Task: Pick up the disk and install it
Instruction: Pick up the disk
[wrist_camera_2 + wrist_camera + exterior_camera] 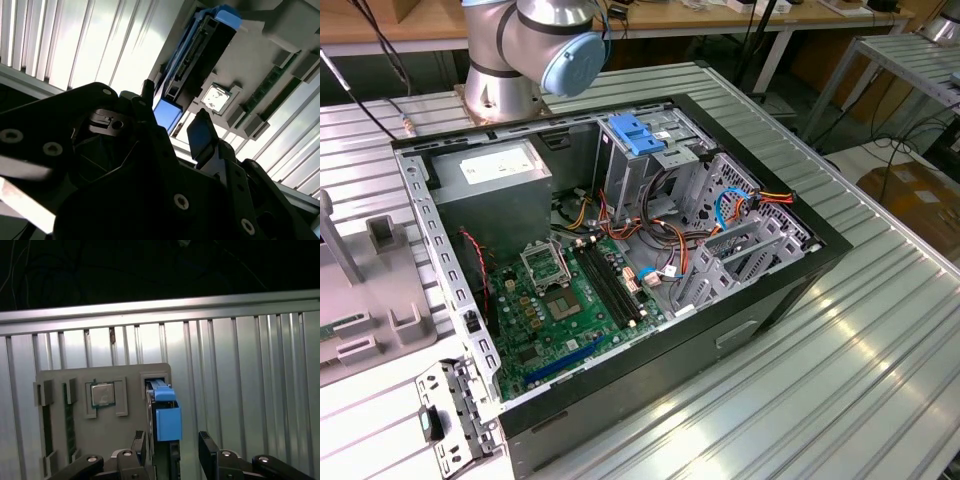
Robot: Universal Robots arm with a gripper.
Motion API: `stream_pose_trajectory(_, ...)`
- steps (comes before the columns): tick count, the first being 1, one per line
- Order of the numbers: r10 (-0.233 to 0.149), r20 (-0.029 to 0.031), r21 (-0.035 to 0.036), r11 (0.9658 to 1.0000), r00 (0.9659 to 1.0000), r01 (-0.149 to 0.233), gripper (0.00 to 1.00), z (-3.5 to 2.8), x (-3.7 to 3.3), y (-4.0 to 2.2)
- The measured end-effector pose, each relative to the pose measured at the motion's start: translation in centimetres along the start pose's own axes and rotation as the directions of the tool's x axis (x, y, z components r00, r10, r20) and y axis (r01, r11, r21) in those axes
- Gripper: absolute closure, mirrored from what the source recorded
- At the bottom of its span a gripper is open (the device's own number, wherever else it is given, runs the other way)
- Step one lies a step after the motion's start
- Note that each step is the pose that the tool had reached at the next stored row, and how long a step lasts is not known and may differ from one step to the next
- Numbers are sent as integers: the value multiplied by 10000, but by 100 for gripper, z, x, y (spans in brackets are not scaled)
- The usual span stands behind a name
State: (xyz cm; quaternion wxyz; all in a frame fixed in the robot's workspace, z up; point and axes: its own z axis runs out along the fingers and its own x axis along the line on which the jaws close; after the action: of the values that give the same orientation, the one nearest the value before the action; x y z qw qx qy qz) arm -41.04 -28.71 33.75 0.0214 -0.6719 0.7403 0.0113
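Observation:
The disk (167,422) stands on edge in a slot of a grey holder plate (130,427). It is a dark slab in a bright blue carrier, and its blue end faces my gripper. In the second wrist view the disk (200,55) runs lengthwise away from me across the holder (255,60). My gripper (172,447) is open, with one black finger on each side of the blue end and a gap at both sides. The second wrist view also shows the gripper (172,107) straddling that end.
The holder also carries a processor chip (102,394) and memory sticks (70,425). It lies on a ribbed metal table (240,390). In the exterior view the open computer case (620,260) has a blue bracket (635,133) on its drive cage. The arm's base (520,60) stands behind the case.

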Motion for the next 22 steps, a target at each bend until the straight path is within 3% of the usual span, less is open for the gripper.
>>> stream_pose_trajectory(9, -1, -17, 1, 10000, 10000, 1, 46, 149, 7, 4)
stream_pose_trajectory(12, -1, -16, 2, 10000, 10000, 1, 46, 247, 12, 8)
stream_pose_trajectory(22, -1, -16, 1, 10000, 10000, 1, 46, 453, 22, 12)
